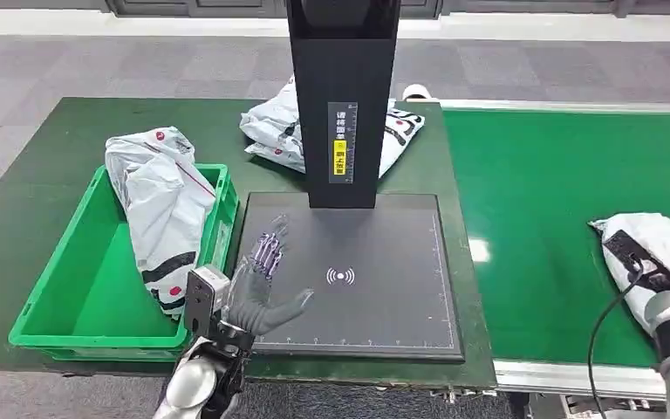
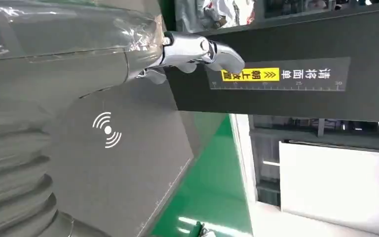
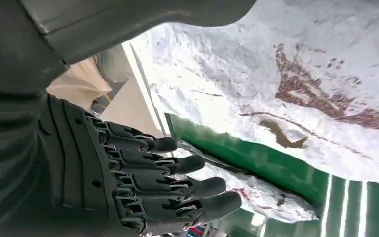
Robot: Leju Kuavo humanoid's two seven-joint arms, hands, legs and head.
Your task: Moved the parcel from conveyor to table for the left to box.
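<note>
A: Right robot hand (image 3: 143,182) at parcel (image 1: 650,253) on conveyor (image 1: 541,192), fingers (image 3: 177,165) spread, no grip yet afaict.
B: Handling?
A: Soft poly bag, prob light, slippery. I'd grab mid-body. Left robot hand (image 1: 257,284) released over scanner pad (image 1: 375,288) on desk (image 1: 44,175).

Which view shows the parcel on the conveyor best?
The head view: the parcel lies whole on the conveyor under the right hand. The right wrist view gives a close white patch of it; the left wrist view faces elsewhere.
</note>
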